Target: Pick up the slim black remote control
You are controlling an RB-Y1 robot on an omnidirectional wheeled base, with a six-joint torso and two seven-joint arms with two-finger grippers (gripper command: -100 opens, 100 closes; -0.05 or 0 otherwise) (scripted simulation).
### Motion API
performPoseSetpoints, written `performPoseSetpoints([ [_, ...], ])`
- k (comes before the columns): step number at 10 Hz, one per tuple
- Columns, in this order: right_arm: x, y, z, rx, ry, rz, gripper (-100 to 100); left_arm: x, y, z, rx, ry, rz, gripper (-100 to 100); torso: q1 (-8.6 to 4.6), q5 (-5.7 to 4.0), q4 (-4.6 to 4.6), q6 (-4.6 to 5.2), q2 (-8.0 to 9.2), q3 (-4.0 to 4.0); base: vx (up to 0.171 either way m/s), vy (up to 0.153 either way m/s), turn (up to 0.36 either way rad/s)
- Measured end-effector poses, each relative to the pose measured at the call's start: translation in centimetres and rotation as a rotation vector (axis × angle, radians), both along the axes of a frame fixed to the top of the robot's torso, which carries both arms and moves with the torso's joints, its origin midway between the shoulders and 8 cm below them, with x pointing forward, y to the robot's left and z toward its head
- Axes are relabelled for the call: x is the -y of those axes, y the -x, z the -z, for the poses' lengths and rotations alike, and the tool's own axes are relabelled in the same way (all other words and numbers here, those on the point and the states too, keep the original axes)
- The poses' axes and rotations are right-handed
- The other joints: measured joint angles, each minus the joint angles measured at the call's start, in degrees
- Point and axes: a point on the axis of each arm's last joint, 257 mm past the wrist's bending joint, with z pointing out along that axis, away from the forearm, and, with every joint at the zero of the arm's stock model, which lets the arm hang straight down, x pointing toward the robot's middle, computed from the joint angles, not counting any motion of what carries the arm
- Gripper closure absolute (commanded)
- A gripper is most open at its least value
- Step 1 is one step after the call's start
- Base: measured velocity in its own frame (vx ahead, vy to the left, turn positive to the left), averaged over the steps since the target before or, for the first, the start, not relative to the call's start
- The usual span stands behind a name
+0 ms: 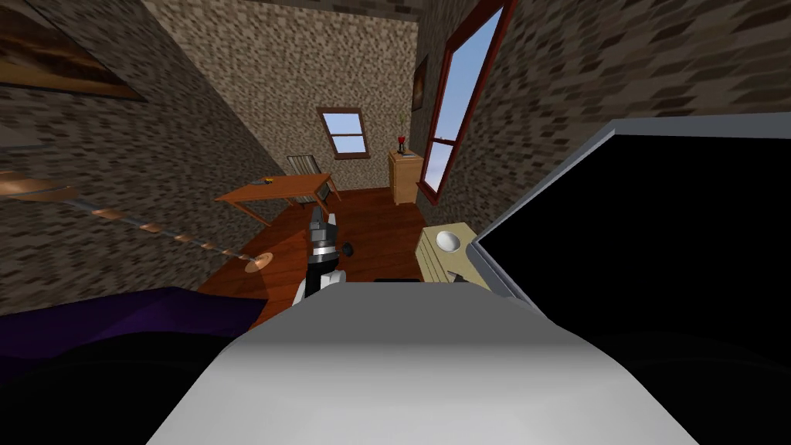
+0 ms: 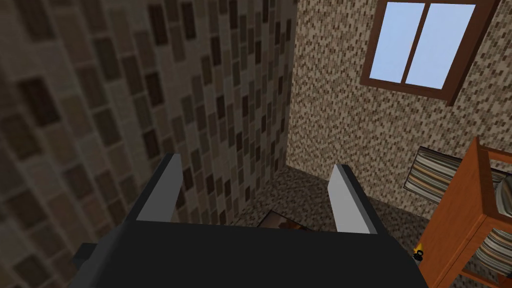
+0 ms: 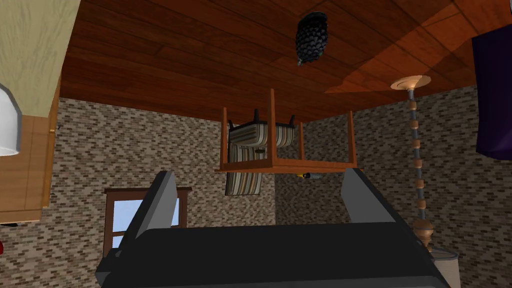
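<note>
Claws idle: left claw and right claw spread apart, empty, held aloft; judged a travelling posture, remote not yet approached.

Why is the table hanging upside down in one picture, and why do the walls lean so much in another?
Right wrist view: the table and floor lamp look upside down only because that hand's camera is turned over; their feet do meet the floor. Head view: the walls splay toward the corners because of the very wide lens; the table stands upright there.
</note>
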Motion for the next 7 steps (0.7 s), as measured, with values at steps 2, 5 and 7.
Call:
performPoseSetpoints([
  [2, 1.3, 1.2, 1.0, -0.026, 0.047, -0.012, -100, 0.0, 0.0, 0.0, 0.000, 0.000, 0.000, 0, 0.03, 0.00, -0.02, 0.08, -0.11, -0.06, -0.029, -0.006, 0.139],
  [5, 5.2, 4.3, 3.9, -0.099, 0.165, -0.056, -100, 0.0, 0.0, 0.0, 0.000, 0.000, 0.000, 0, -0.03, 0.00, -0.01, 0.02, -0.05, -0.03, -0.047, -0.020, 0.217],
  [7, 7.5, 6.2, 5.4, -0.145, 0.238, -0.083, -100, 0.0, 0.0, 0.0, 0.000, 0.000, 0.000, 0, -0.01, 0.00, 0.00, 0.02, -0.01, -0.01, -0.075, -0.009, 0.331],
])
